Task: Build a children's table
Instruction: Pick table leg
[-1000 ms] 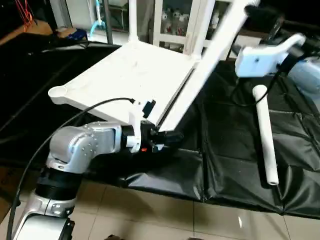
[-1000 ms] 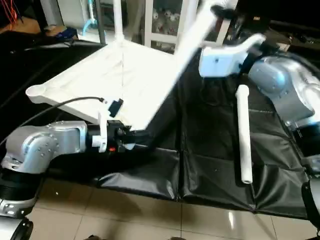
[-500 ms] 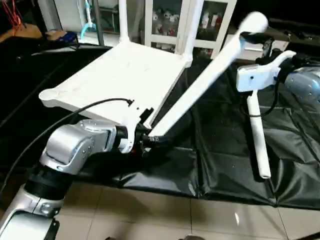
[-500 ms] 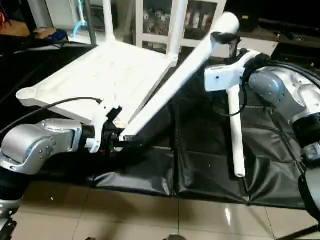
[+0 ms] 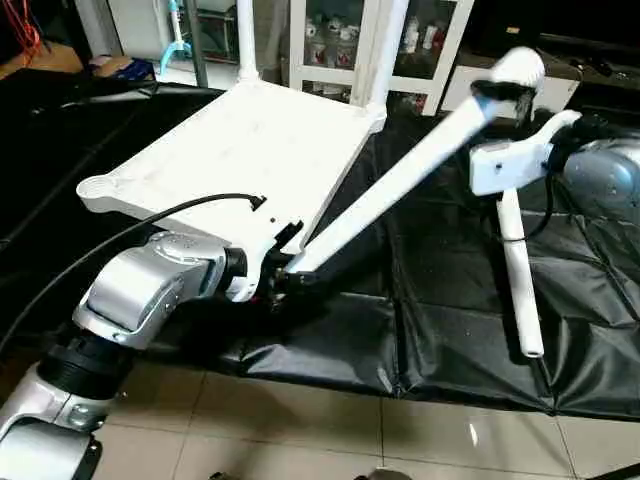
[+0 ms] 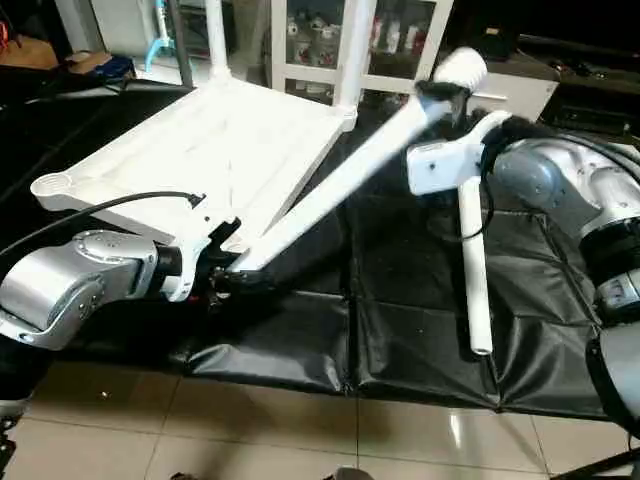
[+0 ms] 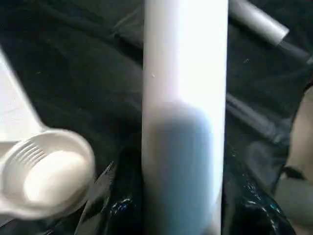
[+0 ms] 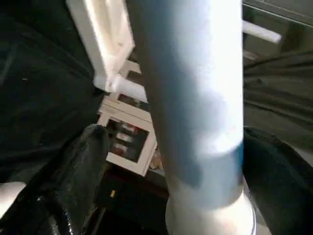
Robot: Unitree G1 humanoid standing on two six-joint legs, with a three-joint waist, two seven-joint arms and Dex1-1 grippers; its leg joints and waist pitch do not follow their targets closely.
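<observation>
The children's table's white tabletop (image 5: 250, 140) lies on the black mat with two legs (image 5: 388, 50) standing in its far corner sockets. My left gripper (image 5: 290, 277) is shut on the lower end of a third long white leg (image 5: 400, 180), just in front of the tabletop's near edge. This leg slants up to the right. My right gripper (image 5: 497, 92) is open, its black fingers (image 8: 83, 166) standing on either side of the leg's flared upper end. A round corner socket (image 7: 49, 174) sits close beside the held leg. A fourth leg (image 5: 520, 280) lies loose on the mat at the right.
A black mat (image 5: 450, 310) covers the work area and ends at a tiled floor (image 5: 300, 430) in front. A white glass-door cabinet (image 5: 340, 30) stands behind the tabletop. A black cable (image 5: 130, 245) runs over my left forearm.
The held leg has tilted lower, its upper end swinging down and to the right. My left gripper has kept its hold on the lower end. The camera has also shifted.
</observation>
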